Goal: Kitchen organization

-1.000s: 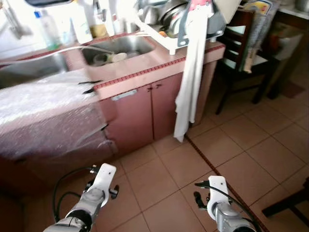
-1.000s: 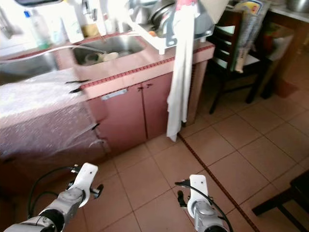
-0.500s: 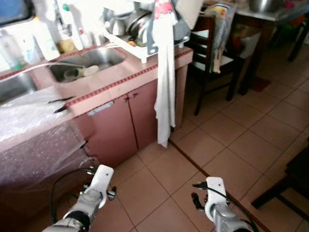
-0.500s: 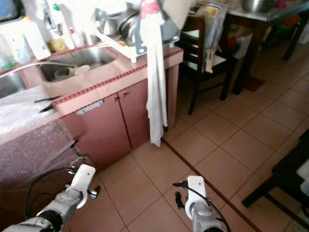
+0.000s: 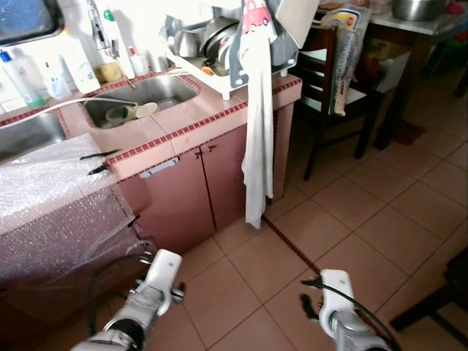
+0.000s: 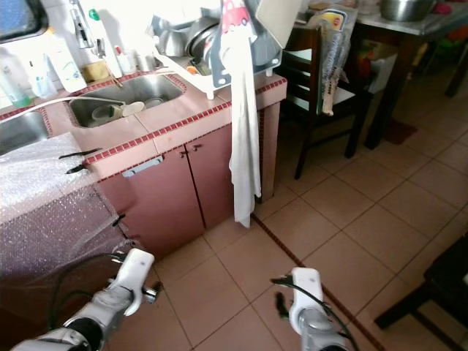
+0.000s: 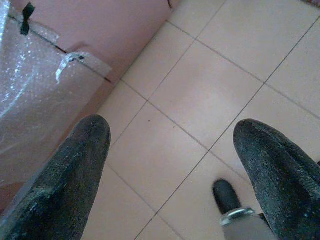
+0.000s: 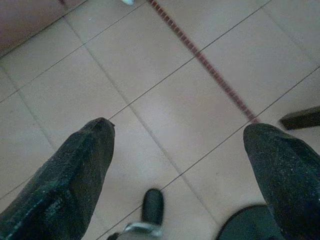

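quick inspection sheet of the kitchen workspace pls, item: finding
Surface: pink tiled counter with steel sink; its left part under clear bubble wrap.
Job's things: white dish rack holding pots and pans; cups in the sink.
Clutter: long white cloth hanging off the counter edge; bottles behind the sink.
Grippers: left gripper and right gripper open, empty, well above the floor.
Cables: black cable looping by the left arm.
Surroundings: tan tiled floor; dark wooden chair beside the counter.
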